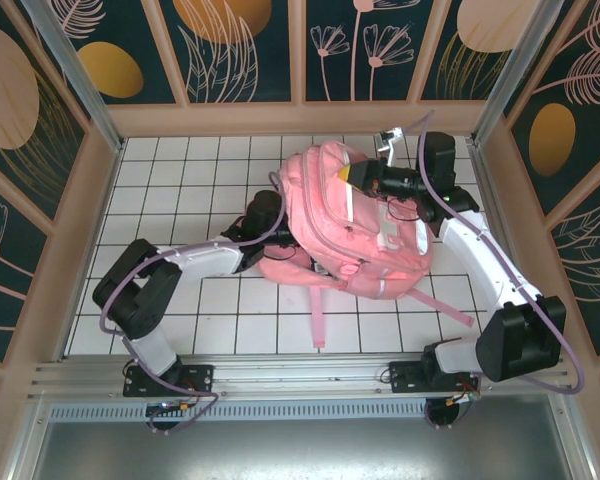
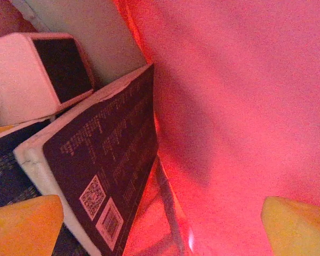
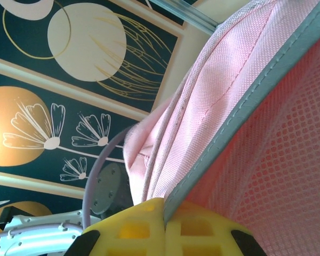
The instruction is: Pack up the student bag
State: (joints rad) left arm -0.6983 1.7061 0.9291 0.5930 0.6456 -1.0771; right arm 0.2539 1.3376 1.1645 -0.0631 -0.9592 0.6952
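The student bag [image 1: 355, 225], a large pink backpack, lies on the white tiled table [image 1: 180, 180] at centre right. My left arm reaches into its left side. In the left wrist view my left gripper [image 2: 160, 224] is inside the bag and open, its yellow fingertips [image 2: 24, 224] wide apart, with nothing between them. Ahead of it a dark book with a QR code and a barcode leans against a white box with a dark face [image 2: 42, 74], beside the pink lining [image 2: 245, 106]. My right gripper [image 1: 352, 175] [image 3: 164, 213] is shut on the bag's grey trim [image 3: 240, 112] at the top edge.
Pink straps trail from the bag toward the front edge [image 1: 318, 320] and to the right [image 1: 450, 305]. Decorated wall panels [image 1: 240, 50] and wooden frames close in the table on three sides. A metal rail [image 1: 300, 375] runs along the near edge.
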